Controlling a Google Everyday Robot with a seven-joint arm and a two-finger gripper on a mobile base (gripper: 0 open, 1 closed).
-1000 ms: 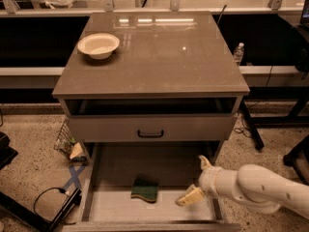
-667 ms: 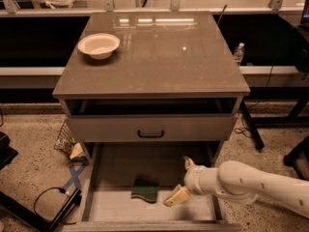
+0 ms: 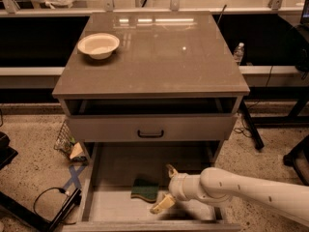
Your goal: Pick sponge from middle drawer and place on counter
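pincer [image 3: 166, 187]: fingers spread wide, holding nothing, low inside middle drawer [image 3: 113, 204], just right of sponge [image 3: 145, 190], contact unclear | sponge: flat on drawer floor, green face up, near front centre | middle drawer: pulled out | worktop [image 3: 164, 62]: white bowl [image 3: 98, 45] back-left | arm [image 3: 251, 192]: enters from right

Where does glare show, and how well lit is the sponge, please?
Camera view: the counter carries glare streaks at its far edge; the sponge lies in the dim shade of the drawer; the open gripper beside it catches more light.
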